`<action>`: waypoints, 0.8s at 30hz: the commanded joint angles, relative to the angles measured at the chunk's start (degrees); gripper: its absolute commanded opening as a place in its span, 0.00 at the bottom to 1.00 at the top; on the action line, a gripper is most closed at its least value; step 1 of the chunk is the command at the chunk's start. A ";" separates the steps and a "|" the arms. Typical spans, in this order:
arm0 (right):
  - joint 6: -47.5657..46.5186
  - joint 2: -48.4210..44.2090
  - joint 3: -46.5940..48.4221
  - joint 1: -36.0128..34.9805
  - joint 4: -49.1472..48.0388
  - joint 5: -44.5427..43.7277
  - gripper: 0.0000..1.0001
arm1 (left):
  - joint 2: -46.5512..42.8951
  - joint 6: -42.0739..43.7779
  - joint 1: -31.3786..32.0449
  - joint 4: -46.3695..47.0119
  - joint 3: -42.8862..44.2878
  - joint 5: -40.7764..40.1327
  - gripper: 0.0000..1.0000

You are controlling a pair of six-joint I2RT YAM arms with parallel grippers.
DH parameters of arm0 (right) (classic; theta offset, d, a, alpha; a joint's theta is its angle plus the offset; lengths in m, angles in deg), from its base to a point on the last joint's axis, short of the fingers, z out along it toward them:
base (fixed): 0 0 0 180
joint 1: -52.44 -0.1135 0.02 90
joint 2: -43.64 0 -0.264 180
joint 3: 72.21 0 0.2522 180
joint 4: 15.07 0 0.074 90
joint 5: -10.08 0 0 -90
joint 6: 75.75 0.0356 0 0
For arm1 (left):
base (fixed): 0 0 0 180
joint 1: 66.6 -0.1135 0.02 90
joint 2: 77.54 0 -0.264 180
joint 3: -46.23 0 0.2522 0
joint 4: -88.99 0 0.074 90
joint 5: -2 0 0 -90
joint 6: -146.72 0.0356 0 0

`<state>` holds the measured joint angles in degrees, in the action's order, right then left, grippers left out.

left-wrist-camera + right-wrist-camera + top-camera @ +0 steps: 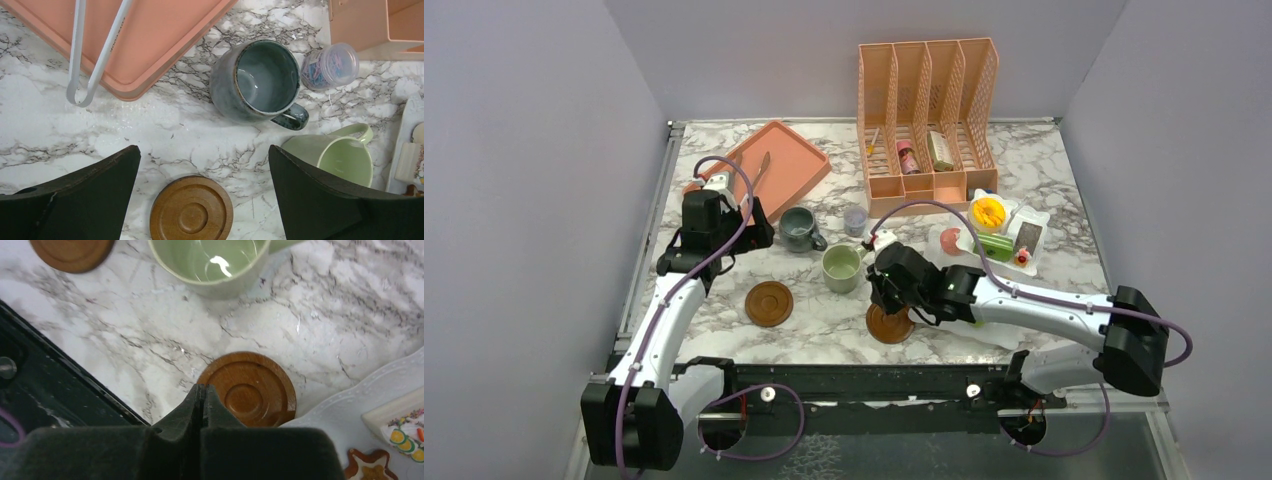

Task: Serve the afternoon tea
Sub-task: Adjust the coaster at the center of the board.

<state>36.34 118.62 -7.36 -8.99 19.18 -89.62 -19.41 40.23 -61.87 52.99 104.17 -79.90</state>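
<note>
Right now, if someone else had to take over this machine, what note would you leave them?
Left hand: open, empty, close to the grey-blue mug.
Right hand: shut, tips at the edge of the right coaster.
The grey-blue mug and the pale green mug stand on bare marble; the left coaster is bare too.
Toy sweets sit on the white tray.
Done: nothing served yet.
Left: mugs onto coasters, sweets served.

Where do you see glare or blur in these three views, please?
Right wrist view: a bright glare spot inside the green mug; the shut right gripper looks soft. Left wrist view: the open left gripper is dark with little detail, the blue mug sharp. Top view: even light.
</note>
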 commanded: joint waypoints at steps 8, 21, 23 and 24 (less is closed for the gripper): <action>3.63 4.94 -6.22 -0.27 -4.73 -5.48 0.01 | -1.63 -1.09 1.16 0.87 0.44 -3.38 0.99; 4.99 8.93 -10.80 -0.26 -10.24 -7.56 0.01 | -1.22 -0.47 1.72 0.97 0.50 -3.48 0.99; 4.98 9.64 -11.19 -0.27 -11.15 -7.46 0.01 | -1.22 -0.47 1.70 0.93 0.63 -3.05 0.99; 4.98 9.94 -11.44 -0.27 -11.78 -7.29 0.01 | -1.32 -0.47 1.70 0.89 0.64 -2.95 0.99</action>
<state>40.45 127.01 -17.61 -8.99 11.23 -94.95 -19.91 39.40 -60.47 53.12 104.17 -82.11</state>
